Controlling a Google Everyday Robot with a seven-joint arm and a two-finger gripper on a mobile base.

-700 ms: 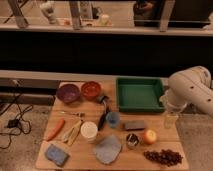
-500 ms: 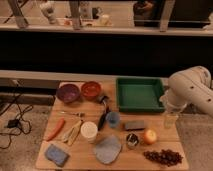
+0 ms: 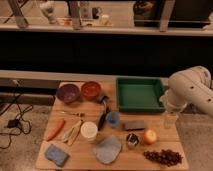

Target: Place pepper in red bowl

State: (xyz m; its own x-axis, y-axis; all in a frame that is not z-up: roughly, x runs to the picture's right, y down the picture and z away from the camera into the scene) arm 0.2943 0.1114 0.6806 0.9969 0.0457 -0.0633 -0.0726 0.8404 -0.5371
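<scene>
The pepper (image 3: 55, 129), long, slim and orange-red, lies at the left edge of the wooden table (image 3: 85, 152), beside pale yellowish sticks (image 3: 73, 132). The red bowl (image 3: 91, 90) stands at the back of the table, next to the purple bowl (image 3: 68, 93). My gripper (image 3: 171, 119) hangs from the white arm (image 3: 192, 90) at the table's right edge, right of the green tray, far from both the pepper and the red bowl. It holds nothing that I can see.
A green tray (image 3: 139, 94) sits back right. A black brush (image 3: 103, 111), blue cup (image 3: 113, 119), white cup (image 3: 89, 131), blue sponge (image 3: 56, 154), grey cloth (image 3: 107, 149), dark block (image 3: 134, 125), small can (image 3: 132, 140), round orange fruit (image 3: 149, 136) and dark grapes (image 3: 163, 157) lie about.
</scene>
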